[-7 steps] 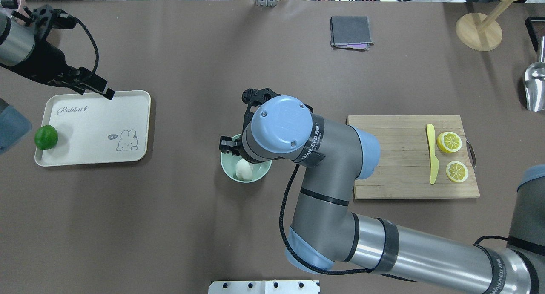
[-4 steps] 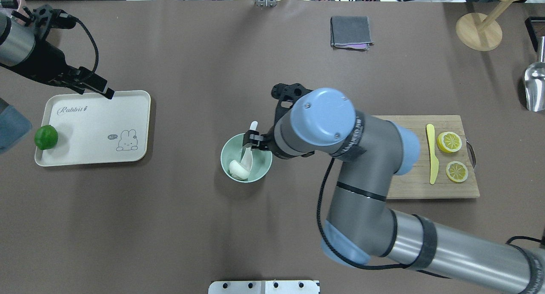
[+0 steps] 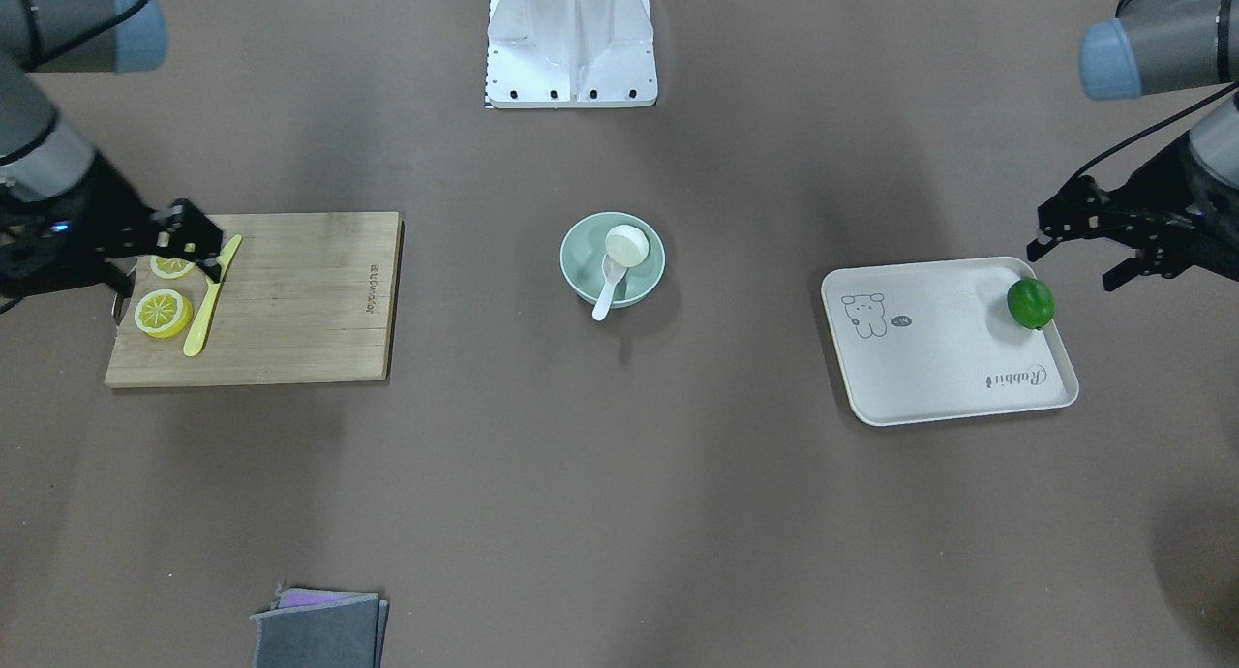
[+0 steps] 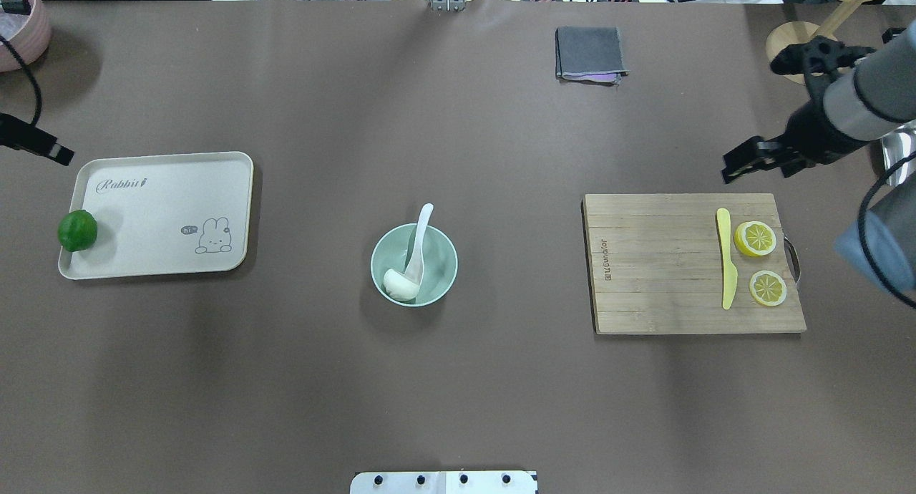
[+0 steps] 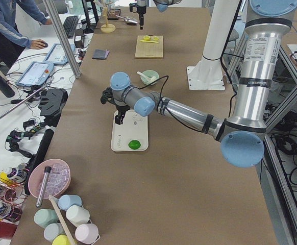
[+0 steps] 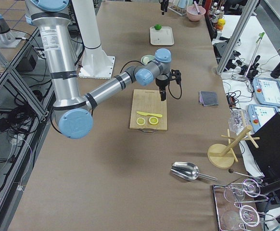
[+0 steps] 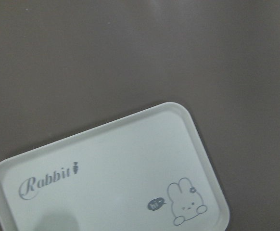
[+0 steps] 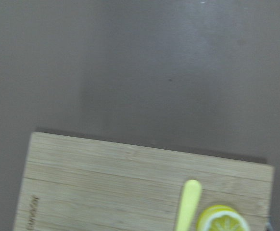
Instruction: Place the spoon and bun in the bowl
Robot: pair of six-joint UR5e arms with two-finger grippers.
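The mint-green bowl [image 4: 436, 254] stands at the table's middle. The white bun [image 4: 398, 285] lies inside it, and the white spoon [image 4: 421, 238] rests in it with its scoop by the bun and its handle over the far rim. The front view shows the same bowl [image 3: 581, 261], bun [image 3: 627, 244] and spoon [image 3: 607, 288]. My right gripper [image 4: 741, 162] is open and empty, above the far edge of the cutting board; it also shows in the front view [image 3: 196, 244]. My left gripper [image 3: 1072, 259] is open and empty beside the tray's far corner.
A cream tray [image 4: 157, 222] with a green lime [image 4: 77, 230] lies at the left. A wooden cutting board [image 4: 658, 265] at the right carries a yellow knife [image 4: 726, 261] and two lemon slices [image 4: 755, 238]. A grey cloth [image 4: 590, 53] and a wooden stand [image 4: 804, 52] are at the far side.
My right arm has let go of the spoon, left it in the bowl and pulled away far to the right. My left gripper has drawn back to the left edge.
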